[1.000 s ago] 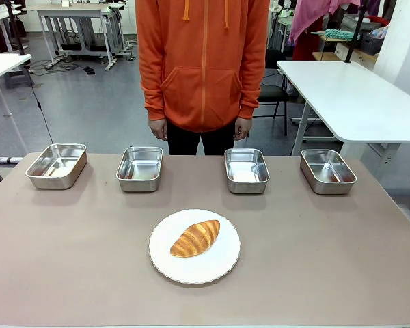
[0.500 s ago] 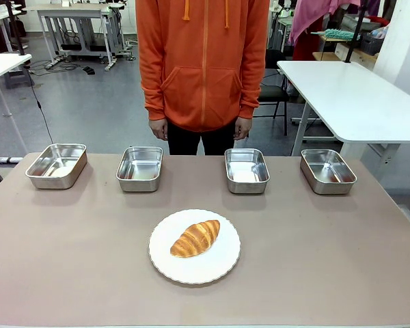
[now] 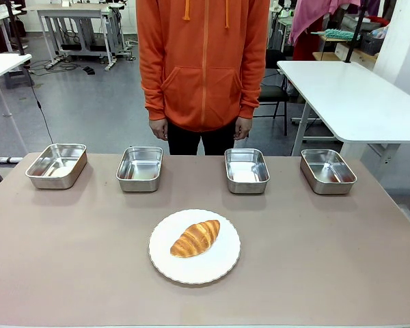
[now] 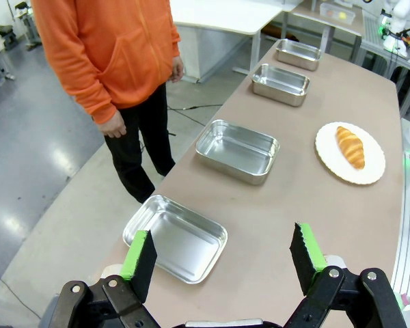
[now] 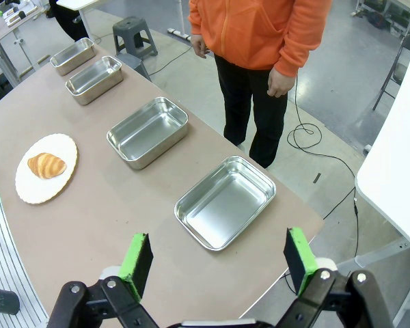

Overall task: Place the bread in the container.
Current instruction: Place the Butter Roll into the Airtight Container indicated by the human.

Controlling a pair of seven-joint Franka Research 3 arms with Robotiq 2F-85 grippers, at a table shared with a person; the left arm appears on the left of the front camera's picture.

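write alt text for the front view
A croissant lies on a white plate near the middle of a brown table. Four empty steel trays line its far edge, in front of a person in an orange hoodie.

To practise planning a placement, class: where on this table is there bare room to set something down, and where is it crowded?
Broad bare tabletop lies left and right of the white plate holding the croissant, and in a strip between plate and the row of steel trays. Crowded: the far edge, where only narrow gaps part the trays.
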